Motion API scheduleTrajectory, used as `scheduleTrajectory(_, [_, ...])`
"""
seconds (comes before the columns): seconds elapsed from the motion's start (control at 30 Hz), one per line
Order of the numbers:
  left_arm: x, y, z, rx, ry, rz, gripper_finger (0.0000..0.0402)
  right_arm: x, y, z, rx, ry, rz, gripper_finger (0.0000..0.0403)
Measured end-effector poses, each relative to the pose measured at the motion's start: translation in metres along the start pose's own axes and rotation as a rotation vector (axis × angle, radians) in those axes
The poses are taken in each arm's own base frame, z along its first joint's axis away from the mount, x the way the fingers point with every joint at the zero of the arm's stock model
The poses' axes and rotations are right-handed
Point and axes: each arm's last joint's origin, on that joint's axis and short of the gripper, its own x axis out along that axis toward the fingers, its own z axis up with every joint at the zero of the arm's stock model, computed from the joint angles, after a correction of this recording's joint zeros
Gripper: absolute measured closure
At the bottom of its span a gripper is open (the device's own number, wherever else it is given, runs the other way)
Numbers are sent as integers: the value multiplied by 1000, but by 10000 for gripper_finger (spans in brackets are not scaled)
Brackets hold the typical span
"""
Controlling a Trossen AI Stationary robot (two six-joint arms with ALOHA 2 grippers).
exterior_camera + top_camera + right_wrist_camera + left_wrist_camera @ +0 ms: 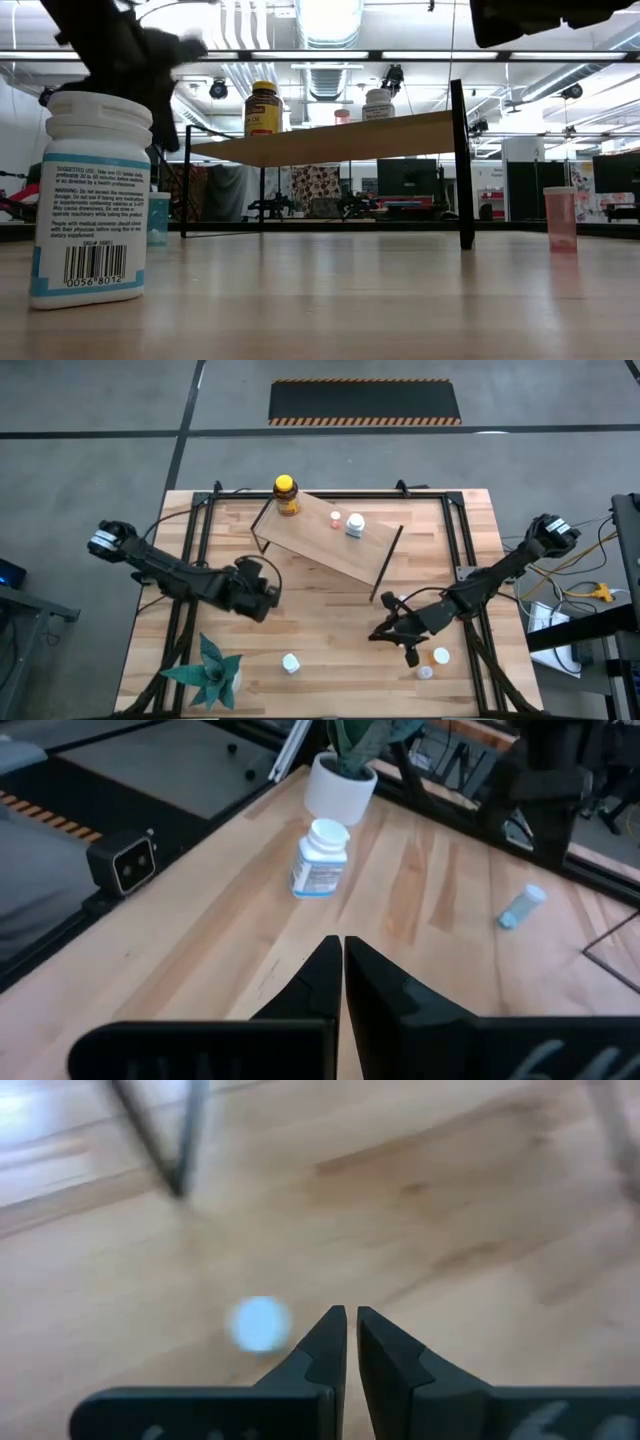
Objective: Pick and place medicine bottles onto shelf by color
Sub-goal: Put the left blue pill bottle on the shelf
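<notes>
bottle: standing upright on counter; likely light, rigid, slick; gripping mid-body
left hand: hovering, fingers together, empty
right hand: fingers together, empty

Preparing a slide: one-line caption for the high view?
Both grippers, left and right, hover shut over the table while three bottles, one amber, stand on the shelf.

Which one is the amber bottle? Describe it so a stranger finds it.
Start at the light wooden shelf, set askew at the far side of the table. The amber bottle stands on its far-left corner. Unlike the white-capped bottle and pink-bodied bottle nearby, it is bigger, dark-bodied and yellow-capped.
</notes>
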Motion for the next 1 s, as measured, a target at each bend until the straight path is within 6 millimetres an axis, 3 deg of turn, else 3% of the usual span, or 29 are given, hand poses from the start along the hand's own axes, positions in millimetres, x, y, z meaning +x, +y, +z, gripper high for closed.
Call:
scheduleTrajectory(0.3, [21, 15, 10, -41, 36, 102, 383, -11, -3, 1, 39, 30, 5, 394])
scheduleTrajectory(0.73, [41, 19, -4, -108, 32, 83, 222, -13, -1, -8, 99, 121, 17, 394])
scheduleTrajectory(1.0, [41, 19, -4, -107, 32, 85, 200, -13, -1, -8, 100, 123, 17, 394])
